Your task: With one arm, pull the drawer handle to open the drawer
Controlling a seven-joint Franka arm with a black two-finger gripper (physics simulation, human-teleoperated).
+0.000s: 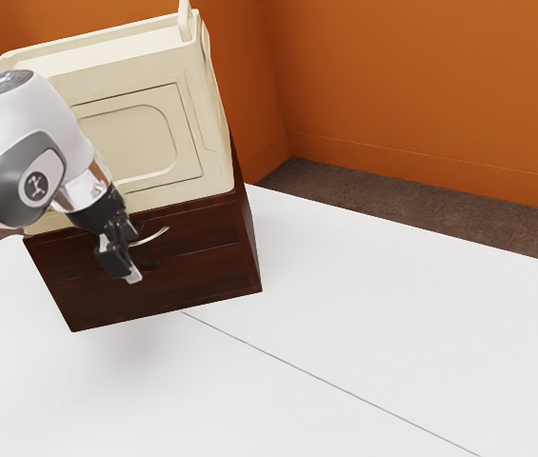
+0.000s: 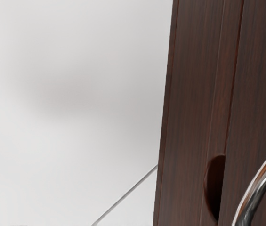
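The gripper point(image 1: 135, 253) is in front of the dark wooden cabinet, its two fingers standing apart, so it is open. A curved metal handle point(image 1: 156, 236) on the upper drawer point(image 1: 197, 228) reaches toward the gap between the fingers; its near end is partly hidden by the gripper. In the wrist view, the shiny handle point(image 2: 257, 195) arcs in at the lower right, in front of the drawer front point(image 2: 260, 84). The drawer looks flush with the cabinet face, with no visible gap.
A cream-coloured box point(image 1: 135, 143) with raised handles rests on the cabinet. A lower drawer point(image 1: 197, 276) has a dark cutout point(image 2: 214, 188) at its edge. The white table point(image 1: 364, 314) surrounds the cabinet's base, with orange walls point(image 1: 421, 86) behind.
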